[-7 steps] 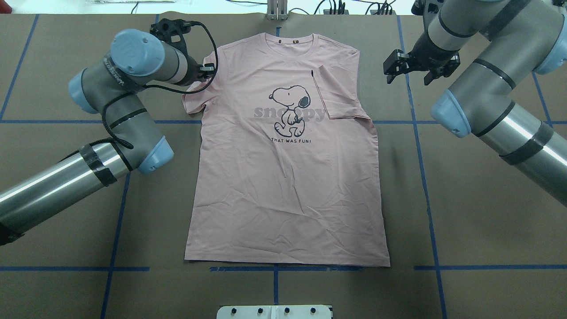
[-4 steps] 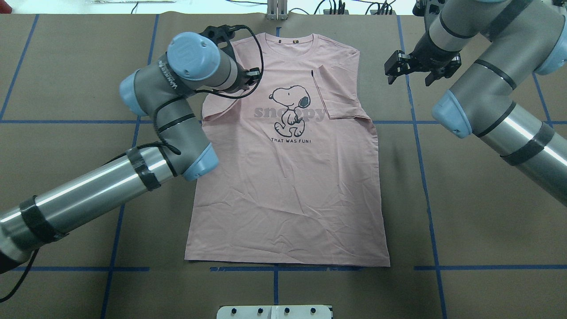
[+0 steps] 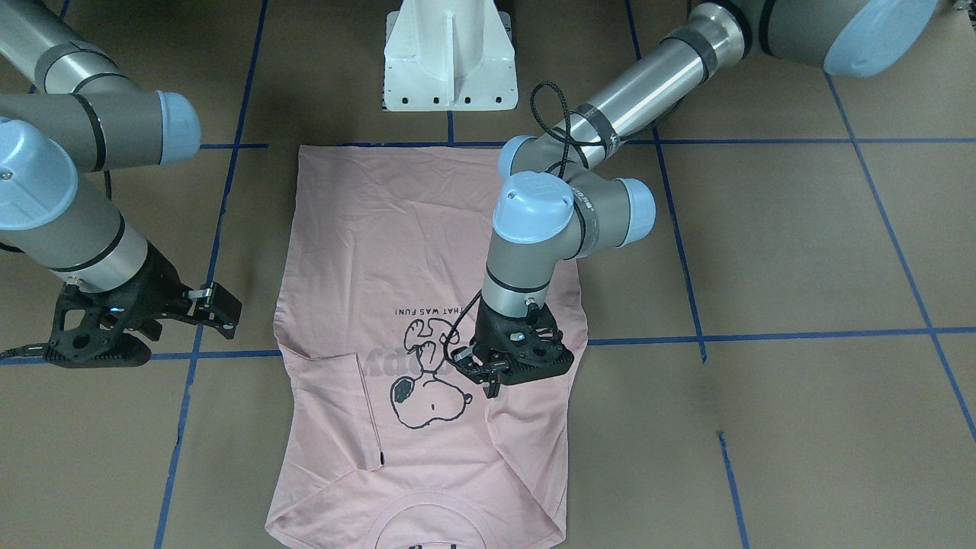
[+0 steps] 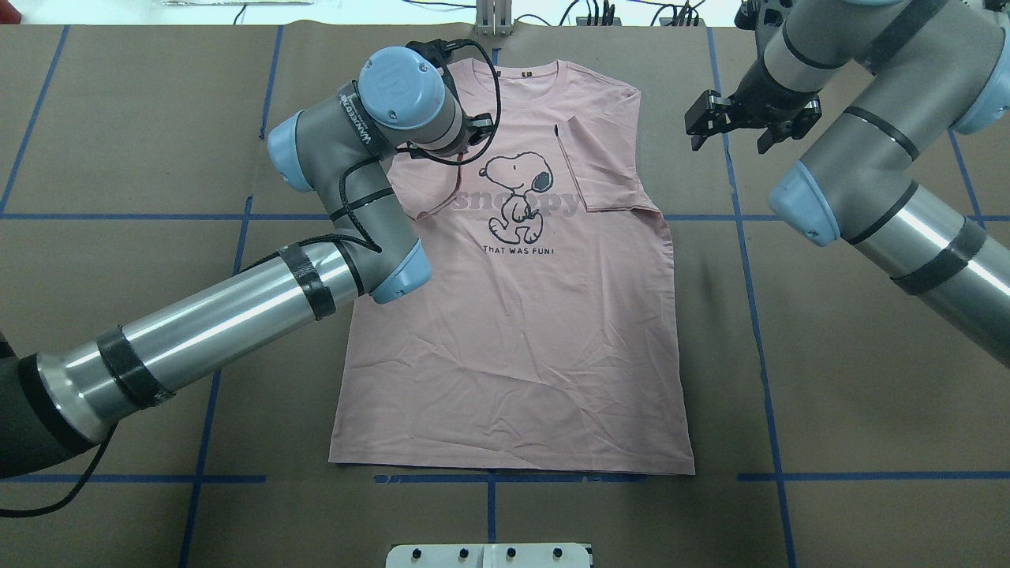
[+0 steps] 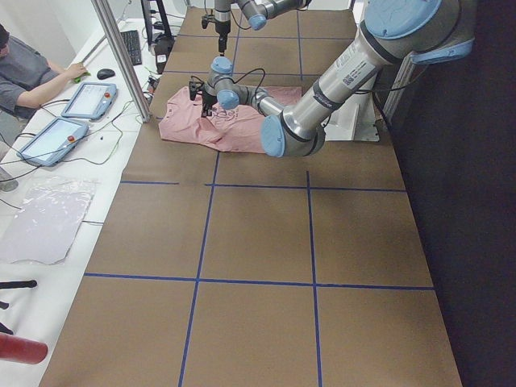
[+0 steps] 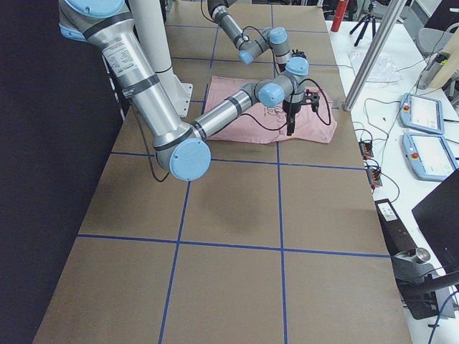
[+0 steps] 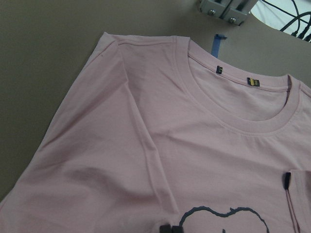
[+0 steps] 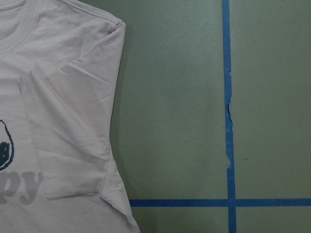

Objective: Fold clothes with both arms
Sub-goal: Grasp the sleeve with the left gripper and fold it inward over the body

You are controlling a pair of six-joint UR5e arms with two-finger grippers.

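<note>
The pale pink T-shirt (image 4: 513,339) lies flat and print-up on the brown table, collar at the far edge. Its right sleeve (image 4: 607,173) is folded in over the chest. My left gripper (image 4: 476,132) hangs over the dog's head, shut on the left sleeve, which is pulled inward into a fold (image 4: 418,207). From the front, that gripper (image 3: 490,381) points down onto the shirt (image 3: 396,252). The left wrist view shows the collar (image 7: 233,121) and a fabric ridge. My right gripper (image 4: 727,136) hovers open just off the shirt's right shoulder, holding nothing.
Blue tape lines (image 4: 753,315) grid the table. The white pedestal base (image 3: 448,57) stands at the near edge, and a metal fixture (image 4: 495,20) at the far edge. A seated person (image 5: 32,72) and pendants (image 5: 89,98) sit beyond the far edge.
My left arm has swept right from the shirt's left edge to above the print, dragging the left sleeve inward. The right gripper has hardly moved.
</note>
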